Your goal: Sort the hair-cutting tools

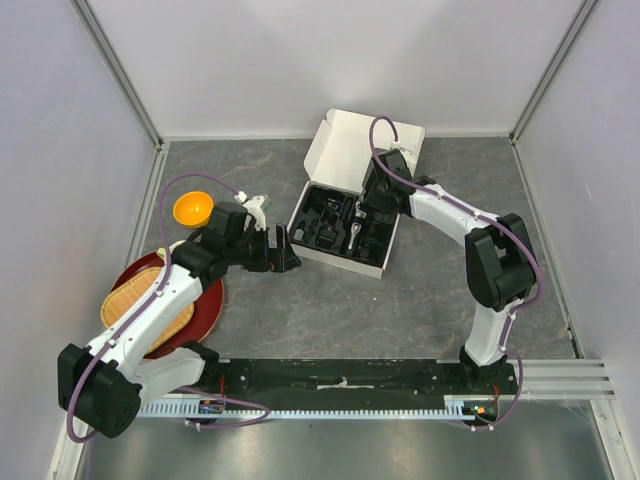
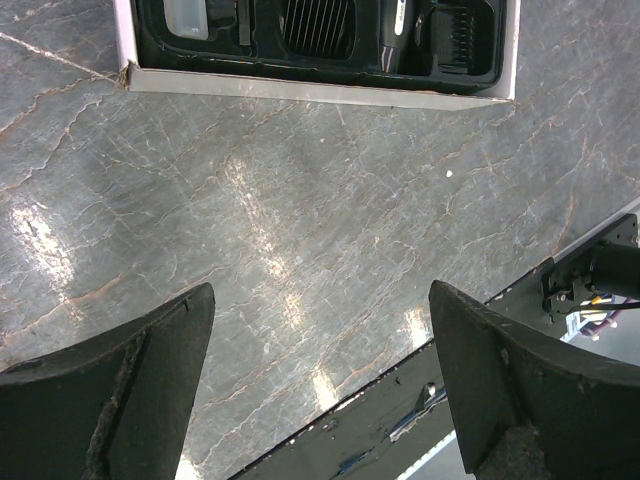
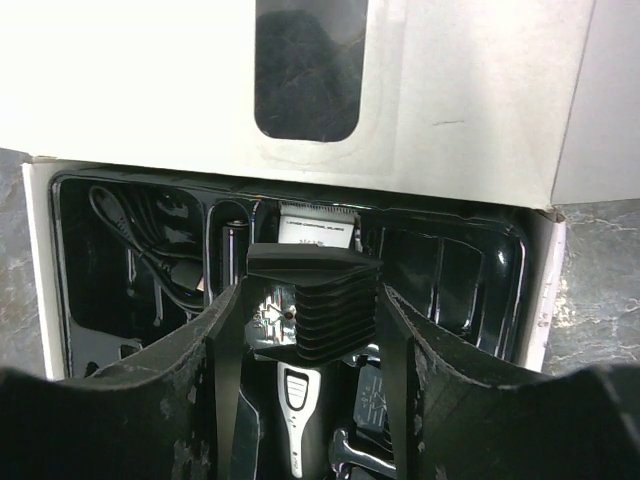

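R hand [image 3: 310,340] part-closed on a black ribbed plastic guard comb [image 3: 315,300], pinched btwn both fingers, over the black moulded tray [image 3: 470,270] in the white cardboard box [image 3: 450,100]; can't tell if comb touches tray. Black-and-silver hair clipper [image 3: 297,400] lies in tray beneath comb, coiled black cable [image 3: 140,250] in a side compartment. L hand [image 2: 320,290] wide open, empty, over the grey marbled table [image 2: 300,180] near the box.
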